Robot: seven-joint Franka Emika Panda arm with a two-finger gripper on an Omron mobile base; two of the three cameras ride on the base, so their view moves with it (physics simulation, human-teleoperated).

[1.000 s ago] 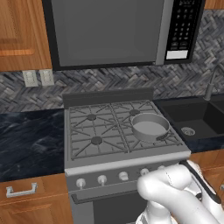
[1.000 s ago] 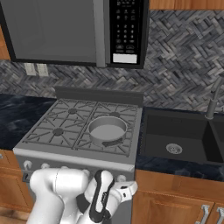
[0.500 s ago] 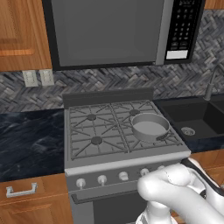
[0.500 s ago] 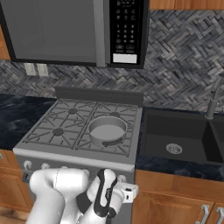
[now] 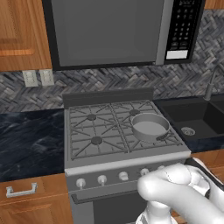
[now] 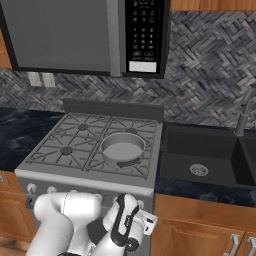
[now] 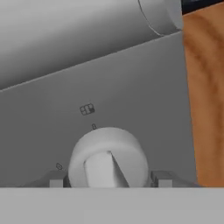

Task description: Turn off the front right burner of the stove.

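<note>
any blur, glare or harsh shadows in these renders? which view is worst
Hand view is worst: soft and close, with the knob near the lower edge and the tiny panel markings unreadable. Left base view: sharp, flat even light, no glare on the pan; the arm covers the right end of the stove front. Right base view: equally sharp, with only faint shading in the sink.

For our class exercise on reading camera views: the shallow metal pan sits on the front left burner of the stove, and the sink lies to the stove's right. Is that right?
Not quite. The pan sits on the right side of the stove, over the right burners, not the front left one; the left base view shows this. The sink does lie to the stove's right.
</note>
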